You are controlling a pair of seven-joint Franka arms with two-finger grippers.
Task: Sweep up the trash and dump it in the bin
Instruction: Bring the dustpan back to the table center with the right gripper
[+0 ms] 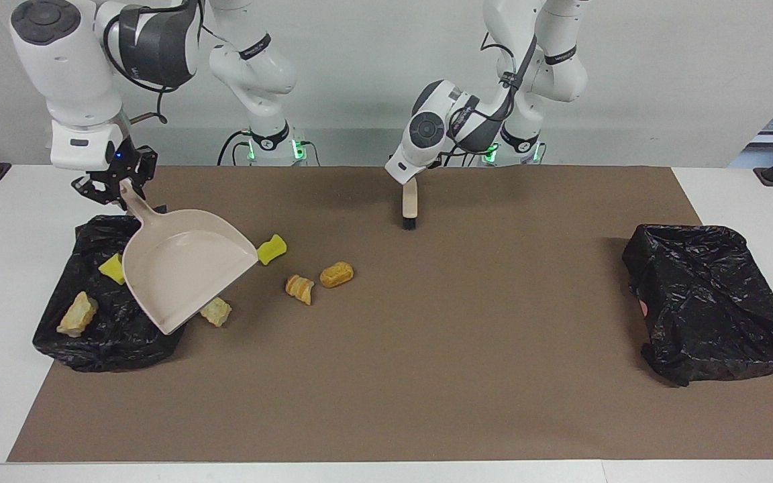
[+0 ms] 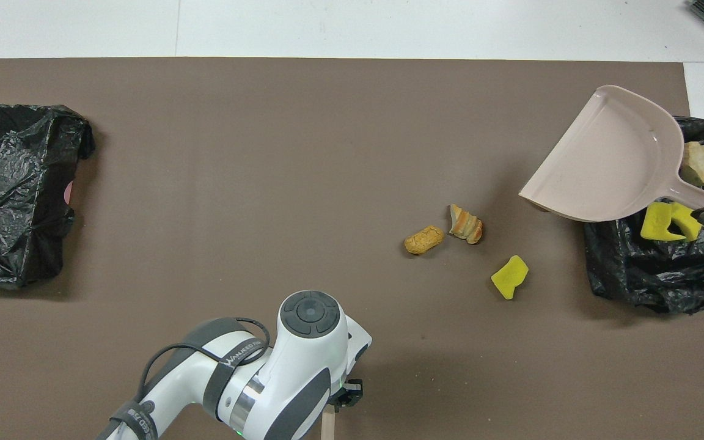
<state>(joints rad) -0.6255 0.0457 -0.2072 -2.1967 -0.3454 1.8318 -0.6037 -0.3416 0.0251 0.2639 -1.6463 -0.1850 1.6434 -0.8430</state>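
Four scraps of trash lie on the brown paper mat [image 1: 427,376]: a bright yellow sponge chunk [image 1: 272,249] nearest the robots, a striped orange-and-pale pastry piece [image 1: 300,288], a golden-brown bread roll [image 1: 337,274] just beside it toward the left arm's end, and a pale crumbly pastry lump [image 1: 216,312] partly hidden by the lip of the dustpan. The rest sit inside the black plastic-lined bin [image 1: 101,335] at the right arm's end of the table: yellow sponge chunks [image 2: 668,221] and a pale bread piece [image 1: 77,314]. The beige plastic dustpan [image 1: 182,276] hangs tilted in the air over the bin's edge and the mat beside it, its handle clamped in the right gripper [image 1: 120,186], whose fingers are closed on it. The left gripper [image 1: 410,180] is over the mat close to the robots, with the beige brush [image 1: 410,205] with dark bristles hanging down from it, bristles at the mat; whether its fingers are parted or pressed on the handle cannot be told. A second black plastic-lined bin [image 1: 712,302] stands at the left arm's end
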